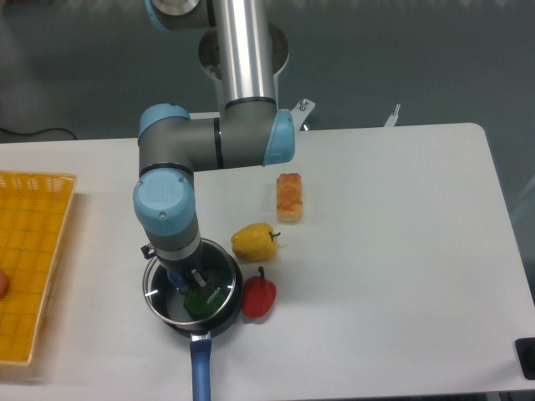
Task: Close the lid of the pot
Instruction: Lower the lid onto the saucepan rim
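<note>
White table (401, 251) holds pot (224, 311) (blue handle toward camera); jaws clamped on lid (171, 307).

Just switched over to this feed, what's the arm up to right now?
The arm is putting the lid on the pot. Its tool holds the lid by the centre knob, right over the pot, shifted slightly left of the rim; whether it has seated cannot be told. A green pepper sits inside the pot. A red pepper touches the pot's right side, a yellow pepper lies just beyond.
</note>
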Tool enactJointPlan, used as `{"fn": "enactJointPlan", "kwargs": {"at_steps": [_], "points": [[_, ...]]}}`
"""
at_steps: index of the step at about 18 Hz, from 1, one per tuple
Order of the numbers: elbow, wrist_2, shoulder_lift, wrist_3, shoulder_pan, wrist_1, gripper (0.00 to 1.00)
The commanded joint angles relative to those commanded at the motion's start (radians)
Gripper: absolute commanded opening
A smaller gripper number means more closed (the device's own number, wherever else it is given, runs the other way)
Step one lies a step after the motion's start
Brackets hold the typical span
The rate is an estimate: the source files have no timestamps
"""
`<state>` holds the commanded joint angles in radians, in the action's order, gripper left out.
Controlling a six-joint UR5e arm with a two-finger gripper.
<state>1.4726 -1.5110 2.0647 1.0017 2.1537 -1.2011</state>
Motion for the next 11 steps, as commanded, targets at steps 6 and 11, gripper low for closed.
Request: {"fn": "enactJointPlan", "kwargs": {"at_steps": [6, 11], "points": [[0.000, 0.000, -0.005, 0.002, 0.000, -0.002, 0.59], [0.006, -0.003, -0.002, 0.003, 0.002, -0.002, 0.59]]}}
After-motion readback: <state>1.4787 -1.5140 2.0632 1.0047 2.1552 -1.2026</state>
